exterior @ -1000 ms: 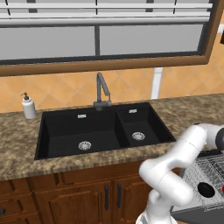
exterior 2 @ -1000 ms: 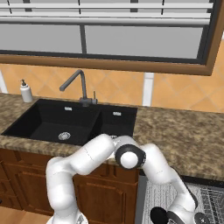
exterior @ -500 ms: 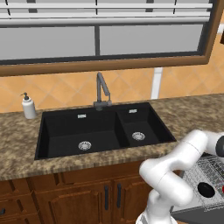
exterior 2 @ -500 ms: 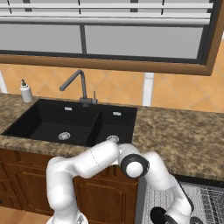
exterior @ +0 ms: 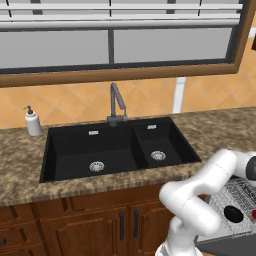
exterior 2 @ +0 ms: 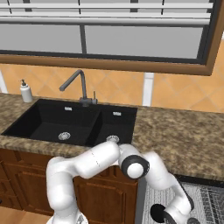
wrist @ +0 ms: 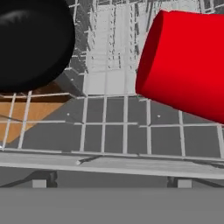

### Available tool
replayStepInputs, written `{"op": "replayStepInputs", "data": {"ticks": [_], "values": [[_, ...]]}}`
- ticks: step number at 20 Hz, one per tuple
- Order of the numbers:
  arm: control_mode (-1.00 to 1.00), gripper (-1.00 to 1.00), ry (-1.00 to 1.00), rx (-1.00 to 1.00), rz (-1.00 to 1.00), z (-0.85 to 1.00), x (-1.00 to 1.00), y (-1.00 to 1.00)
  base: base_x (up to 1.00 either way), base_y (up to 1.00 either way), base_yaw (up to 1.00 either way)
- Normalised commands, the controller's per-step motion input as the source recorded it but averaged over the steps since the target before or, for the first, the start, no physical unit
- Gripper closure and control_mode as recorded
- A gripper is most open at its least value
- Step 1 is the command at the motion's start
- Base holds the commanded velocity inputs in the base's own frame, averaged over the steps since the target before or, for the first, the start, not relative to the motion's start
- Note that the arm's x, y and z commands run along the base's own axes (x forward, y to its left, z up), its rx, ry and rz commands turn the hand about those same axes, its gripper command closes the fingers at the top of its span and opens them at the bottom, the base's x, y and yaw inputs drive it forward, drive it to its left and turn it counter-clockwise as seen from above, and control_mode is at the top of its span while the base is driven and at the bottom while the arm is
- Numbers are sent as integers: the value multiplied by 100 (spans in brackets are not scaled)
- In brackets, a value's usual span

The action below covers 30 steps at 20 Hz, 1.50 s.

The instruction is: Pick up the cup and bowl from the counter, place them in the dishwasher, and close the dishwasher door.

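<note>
From the left base view, the arm bends down low at the right, over the light grey wire rack [exterior: 240,200] of the dishwasher [exterior: 227,240]. A black round thing [exterior: 233,214], likely the bowl, lies in the rack, and a sliver of red [exterior: 253,214] shows at the frame's edge beside it. The counter [exterior: 25,165] carries the black double sink [exterior: 117,147], a grey faucet [exterior: 116,102] and a white soap bottle [exterior: 32,121]; no writing can be read on the bottle.

From the right base view, the arm folds down past the counter's [exterior 2: 183,131] front edge toward the rack [exterior 2: 205,203] at the lower right. The sink [exterior 2: 74,122], faucet [exterior 2: 78,85] and soap bottle [exterior 2: 26,91] sit to the left. The claw itself is hidden low in the frame.

In the hand view, a red cup [wrist: 186,65] lies on its side on the rack's [wrist: 116,127] wires, with the black bowl [wrist: 33,41] well apart to its left. The fingertips are not visible, so I cannot tell whether the claw is open or closed. No brand or label is legible anywhere.
</note>
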Motion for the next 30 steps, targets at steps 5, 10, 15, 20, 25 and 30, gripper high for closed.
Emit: {"op": "replayStepInputs", "data": {"ticks": [5,10,15,20,25,30], "values": [[-100,-100,-14,0,0,-13,47,22,0,0,0],[-100,-100,-24,0,0,-1,74,26,0,0,0],[-100,-100,-27,-1,-6,40,100,64,0,0,0],[-100,-100,2,1,-11,61,29,-11,0,0,0],[-100,-100,27,4,-8,79,-70,-66,0,0,0],[-100,-100,23,15,-9,35,-85,-63,0,0,0]]}}
